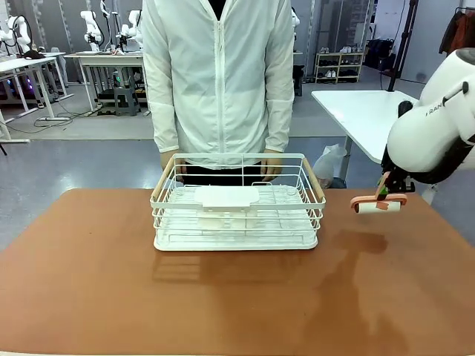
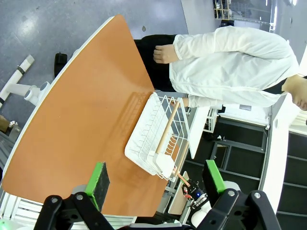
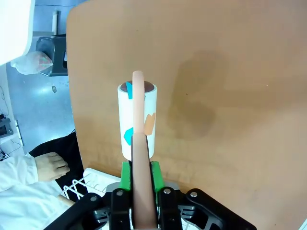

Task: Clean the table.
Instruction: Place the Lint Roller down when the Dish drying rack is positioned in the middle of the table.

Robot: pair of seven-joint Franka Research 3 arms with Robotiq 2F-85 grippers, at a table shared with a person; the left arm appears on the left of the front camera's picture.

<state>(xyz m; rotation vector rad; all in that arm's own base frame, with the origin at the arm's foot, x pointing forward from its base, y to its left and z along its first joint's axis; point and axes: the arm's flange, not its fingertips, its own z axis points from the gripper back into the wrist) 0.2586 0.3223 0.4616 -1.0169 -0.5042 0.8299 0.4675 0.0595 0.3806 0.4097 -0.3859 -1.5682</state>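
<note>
Reddish-brown table [image 1: 89,282] — grey lab floor [image 1: 89,159]

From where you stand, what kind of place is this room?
Probably a robotics lab: more white robot arms stand on white tables behind the person, with a bare grey floor.

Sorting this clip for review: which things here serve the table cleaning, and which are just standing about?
For the job:
- table
- lint roller, clamped in the right end effector

Standing about:
- wire basket
- person behind it
</note>
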